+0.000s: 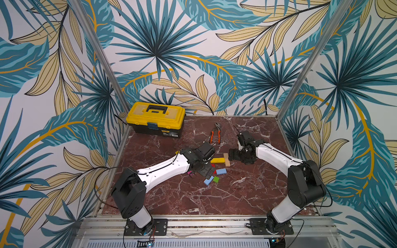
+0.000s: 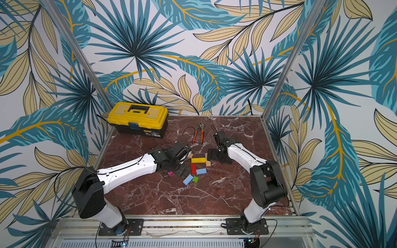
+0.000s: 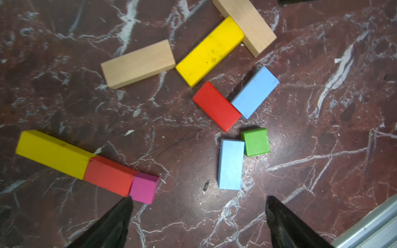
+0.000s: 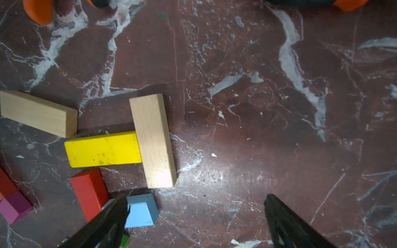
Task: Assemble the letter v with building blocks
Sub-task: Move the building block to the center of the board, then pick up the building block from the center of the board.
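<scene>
The building blocks [image 1: 221, 171] lie clustered just below the middle of the frame in both top views, on the marble counter [image 1: 193, 199]. They are well apart from the yellow toolbox [image 1: 155, 119] left of centre, with the pliers [image 1: 215, 134] lying above them. The letter v [image 3: 81, 163] looks about half made. In the left wrist view a yellow bar [image 3: 53, 153], a red block [image 3: 109, 176] and a magenta cube [image 3: 144, 187] touch end to end in one slanted line. That reads as one arm, with the cube as the point. The left pincer [image 3: 199, 198] hovers beside that cube, spread wide and empty. Just beyond the gap between its fingers lies a light-blue block [image 3: 231, 164], touching a green cube [image 3: 255, 141]. Its closeness makes it the likely first piece of the other arm. The right pincer [image 4: 196, 196] is also spread and holds nothing. It hangs near a plain-wood bar [image 4: 152, 140] that butts a second yellow bar in a T. That bar seems a candidate to finish the arm.
</scene>
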`<state>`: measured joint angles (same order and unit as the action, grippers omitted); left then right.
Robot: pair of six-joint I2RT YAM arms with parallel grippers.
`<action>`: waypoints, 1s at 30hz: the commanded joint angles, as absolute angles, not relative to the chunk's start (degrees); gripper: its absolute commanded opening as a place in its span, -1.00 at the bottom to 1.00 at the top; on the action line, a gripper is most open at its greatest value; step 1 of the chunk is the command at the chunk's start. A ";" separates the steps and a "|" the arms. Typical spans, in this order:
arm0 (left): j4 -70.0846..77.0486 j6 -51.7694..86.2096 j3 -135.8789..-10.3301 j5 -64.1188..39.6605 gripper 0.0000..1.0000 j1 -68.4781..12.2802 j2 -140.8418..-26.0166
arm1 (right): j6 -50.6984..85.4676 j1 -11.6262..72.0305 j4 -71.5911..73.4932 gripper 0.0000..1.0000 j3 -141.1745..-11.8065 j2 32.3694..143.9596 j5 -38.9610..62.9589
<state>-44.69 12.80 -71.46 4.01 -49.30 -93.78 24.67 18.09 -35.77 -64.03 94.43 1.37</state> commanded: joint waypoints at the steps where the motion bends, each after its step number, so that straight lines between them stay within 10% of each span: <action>1: -45.97 12.37 -72.58 1.74 0.92 -50.41 -94.67 | 25.58 18.11 -33.74 0.99 -62.39 92.81 2.72; 30: -45.97 15.76 -76.28 2.99 0.45 -53.67 -107.65 | 24.93 17.14 -32.17 0.99 -58.78 91.49 2.55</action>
<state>-45.91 15.35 -74.81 1.98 -53.78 -106.52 24.88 17.32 -32.60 -60.34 92.88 2.63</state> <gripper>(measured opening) 0.728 0.994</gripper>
